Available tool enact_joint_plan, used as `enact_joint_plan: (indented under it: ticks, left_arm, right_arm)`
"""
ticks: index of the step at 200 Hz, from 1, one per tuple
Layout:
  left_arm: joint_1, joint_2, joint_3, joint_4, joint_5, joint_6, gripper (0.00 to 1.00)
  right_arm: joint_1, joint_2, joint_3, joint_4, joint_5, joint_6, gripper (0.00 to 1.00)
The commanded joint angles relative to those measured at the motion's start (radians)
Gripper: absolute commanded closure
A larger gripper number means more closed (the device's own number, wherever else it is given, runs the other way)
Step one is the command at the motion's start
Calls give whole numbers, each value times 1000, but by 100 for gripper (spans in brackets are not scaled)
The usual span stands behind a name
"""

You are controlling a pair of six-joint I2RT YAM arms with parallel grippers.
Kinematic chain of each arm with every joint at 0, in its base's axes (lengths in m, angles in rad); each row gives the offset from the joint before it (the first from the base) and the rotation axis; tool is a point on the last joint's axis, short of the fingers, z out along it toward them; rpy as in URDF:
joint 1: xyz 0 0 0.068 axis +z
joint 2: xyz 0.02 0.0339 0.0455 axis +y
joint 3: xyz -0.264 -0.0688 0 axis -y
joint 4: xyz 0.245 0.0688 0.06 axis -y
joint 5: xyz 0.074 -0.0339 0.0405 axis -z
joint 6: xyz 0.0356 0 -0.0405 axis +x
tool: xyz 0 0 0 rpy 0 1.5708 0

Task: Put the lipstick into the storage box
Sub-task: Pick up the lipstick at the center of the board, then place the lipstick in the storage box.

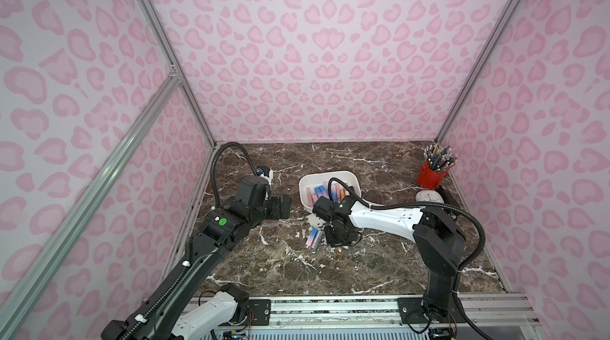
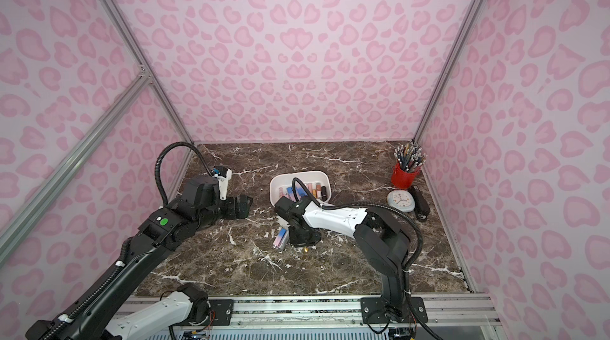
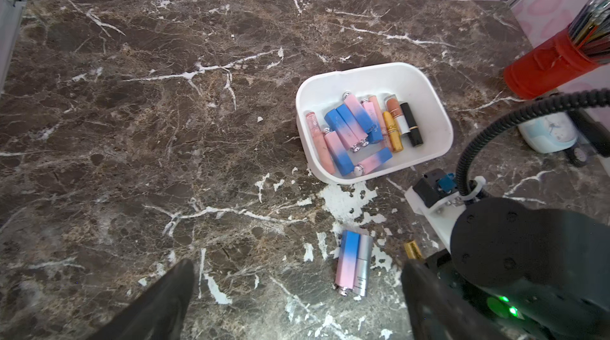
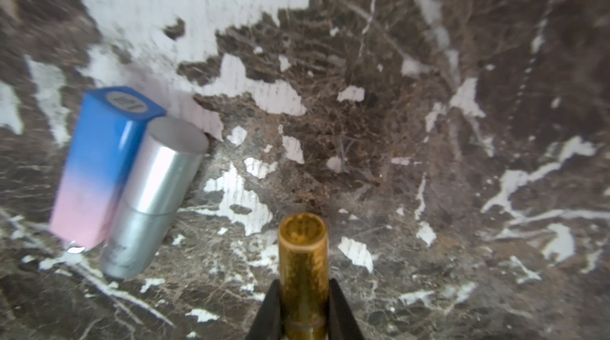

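Gold lipstick [image 4: 303, 255] is clenched between my right fingers [image 4: 341, 313] down at the tabletop [image 4: 429, 156], my left fingers [image 3: 158, 305] spread and empty, so the pick looks made and next I should lift clear and carry it to the storage box [image 3: 363, 69]

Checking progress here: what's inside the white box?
The box holds a loose pile of lipsticks: several pink-blue tubes, a gold tube, a black tube, a peach gloss. They overlap, so anything beneath is hidden; in both top views the right arm covers its near edge.
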Motion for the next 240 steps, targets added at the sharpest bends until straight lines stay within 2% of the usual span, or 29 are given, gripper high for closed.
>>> enact_joint_plan:
  ticks: [1,37,75,121,183,213,240]
  left_arm:
    - [1,-19,-11,-15,34,6,2]
    - [1,-18,-36,-15,82,-13,2]
    - [1,-1,-55,4,134,-28,2]
    - [1,53,-64,9,257,-17,2]
    - [1,105,-37,-2,260,-2,2]
    - [1,120,-20,3,248,13,2]
    - [1,139,-2,11,225,24,2]
  right_arm:
    - [-7,-13,58,-85,50,-41,76]
    - [-69,5,237,-164,55,-109,76]
    - [-170,96,424,-224,52,-199,74]
    - [-258,283,657,-269,29,-283,73]
    - [-314,558,994,-387,8,-340,73]
    - [-314,552,1028,-418,30,-349,72]
    - [-295,464,960,-420,44,-343,72]
